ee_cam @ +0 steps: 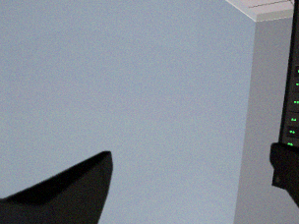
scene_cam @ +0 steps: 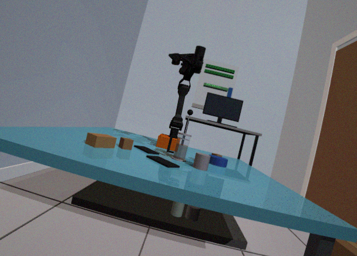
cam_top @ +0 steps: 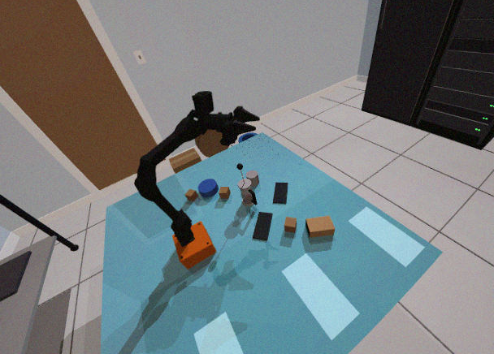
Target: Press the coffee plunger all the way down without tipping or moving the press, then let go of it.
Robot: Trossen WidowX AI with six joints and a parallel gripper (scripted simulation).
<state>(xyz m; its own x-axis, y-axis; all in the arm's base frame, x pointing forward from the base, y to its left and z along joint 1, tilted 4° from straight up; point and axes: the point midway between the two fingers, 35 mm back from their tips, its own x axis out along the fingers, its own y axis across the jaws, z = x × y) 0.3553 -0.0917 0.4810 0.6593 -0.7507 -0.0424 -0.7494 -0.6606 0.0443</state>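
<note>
Nothing is done yet: my hand (cam_top: 253, 121) hangs open and empty, high above the coffee press (cam_top: 246, 191), its plunger knob (cam_top: 240, 166) fully raised below me.

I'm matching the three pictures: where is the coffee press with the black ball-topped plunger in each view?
Top: the clear coffee press stands mid-table, its black plunger knob raised, just left of a grey cylinder.
Exterior: the press is at table centre, right of the orange robot base, knob up.
Wrist: not in view; only wall and the open gripper.
Shared landmark: the orange base.
</note>
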